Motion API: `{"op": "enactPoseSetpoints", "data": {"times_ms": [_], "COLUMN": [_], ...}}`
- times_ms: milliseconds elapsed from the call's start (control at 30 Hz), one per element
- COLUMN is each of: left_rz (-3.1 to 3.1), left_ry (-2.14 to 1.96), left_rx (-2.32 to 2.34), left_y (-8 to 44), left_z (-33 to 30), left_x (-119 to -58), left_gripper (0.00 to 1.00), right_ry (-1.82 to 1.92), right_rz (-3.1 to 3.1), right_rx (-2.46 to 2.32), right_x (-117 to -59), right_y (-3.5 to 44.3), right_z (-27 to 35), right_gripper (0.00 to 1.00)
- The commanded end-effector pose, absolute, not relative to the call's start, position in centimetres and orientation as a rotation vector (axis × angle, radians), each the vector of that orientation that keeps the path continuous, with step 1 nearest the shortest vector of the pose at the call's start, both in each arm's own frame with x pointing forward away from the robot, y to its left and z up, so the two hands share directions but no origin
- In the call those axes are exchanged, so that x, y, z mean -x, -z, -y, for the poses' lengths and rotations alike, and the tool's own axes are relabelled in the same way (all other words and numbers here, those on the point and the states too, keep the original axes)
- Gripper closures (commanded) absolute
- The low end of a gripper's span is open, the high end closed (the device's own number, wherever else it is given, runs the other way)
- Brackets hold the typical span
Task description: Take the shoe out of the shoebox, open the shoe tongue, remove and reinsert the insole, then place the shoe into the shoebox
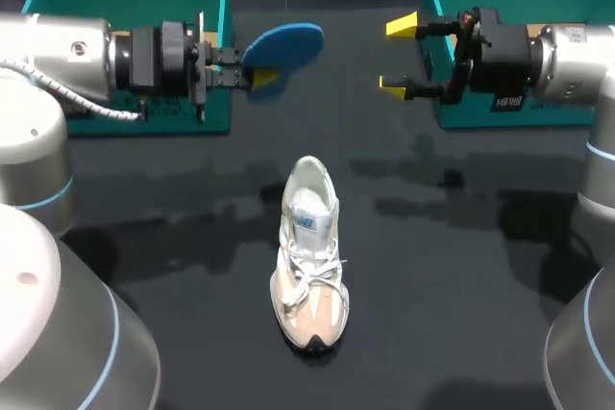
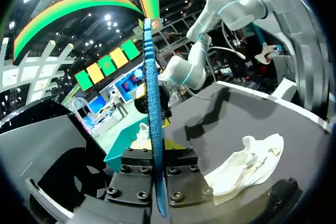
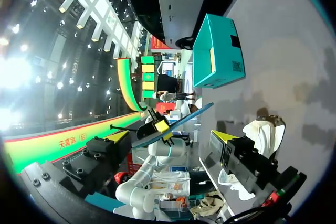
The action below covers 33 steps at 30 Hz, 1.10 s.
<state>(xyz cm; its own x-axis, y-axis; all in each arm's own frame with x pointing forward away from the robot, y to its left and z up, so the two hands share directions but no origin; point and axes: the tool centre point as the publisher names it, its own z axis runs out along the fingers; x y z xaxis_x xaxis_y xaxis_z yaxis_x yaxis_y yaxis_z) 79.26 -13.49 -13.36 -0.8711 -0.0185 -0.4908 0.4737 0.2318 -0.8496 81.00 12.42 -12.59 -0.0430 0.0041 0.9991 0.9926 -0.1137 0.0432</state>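
Head view: the black table has open surface on all sides of the shoe, which stands upright at the middle, toe toward the camera, heel toward the far edge, well apart from both boxes. The left teal box and the right teal box sit at the far corners with a bare gap between them. The left arm lies level across the front of the left teal box. The left gripper is clamped on the middle of the blue insole, which is held above the table and juts toward the middle. The right arm lies level in front of the right teal box. The right gripper faces the insole with its yellow tips spread wide and nothing between them. An air gap separates the insole from those tips.

Left wrist view: the insole shows edge-on, running straight out ahead of the left gripper, both fingers pressed to its faces. The shoe lies on the table beside and below the gripper, not touching it.

Right wrist view: the right gripper is wide open and empty. Ahead of it the insole is held in the left gripper, clear of both fingers. The shoe is beside one finger. The left teal box stands farther off.
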Motion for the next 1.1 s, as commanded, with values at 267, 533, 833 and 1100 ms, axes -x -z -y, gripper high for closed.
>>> {"op": "enactPoseSetpoints", "data": {"times_ms": [267,533,833,1100], "left_rz": [-2.256,-2.256,-2.378,-2.559], "left_ry": [1.962,1.962,2.116,2.306], "left_rx": [-0.181,-0.181,0.224,0.663], "left_y": [12.0,12.0,11.3,11.2], "left_z": [12.7,12.7,14.1,14.5], "left_x": [-79.7,-79.7,-79.6,-80.9], "left_gripper": [1.0,1.0,1.0,1.0], "right_ry": [1.325,1.325,1.325,1.325], "right_rz": [1.186,1.186,1.186,1.186], "right_rx": [1.276,1.276,1.276,1.276], "right_x": [-80.9,-80.9,-80.9,-80.9], "right_y": [12.6,12.6,12.6,12.6], "right_z": [-12.5,-12.5,-12.5,-12.5], "right_gripper": [0.0,0.0,0.0,0.0]}}
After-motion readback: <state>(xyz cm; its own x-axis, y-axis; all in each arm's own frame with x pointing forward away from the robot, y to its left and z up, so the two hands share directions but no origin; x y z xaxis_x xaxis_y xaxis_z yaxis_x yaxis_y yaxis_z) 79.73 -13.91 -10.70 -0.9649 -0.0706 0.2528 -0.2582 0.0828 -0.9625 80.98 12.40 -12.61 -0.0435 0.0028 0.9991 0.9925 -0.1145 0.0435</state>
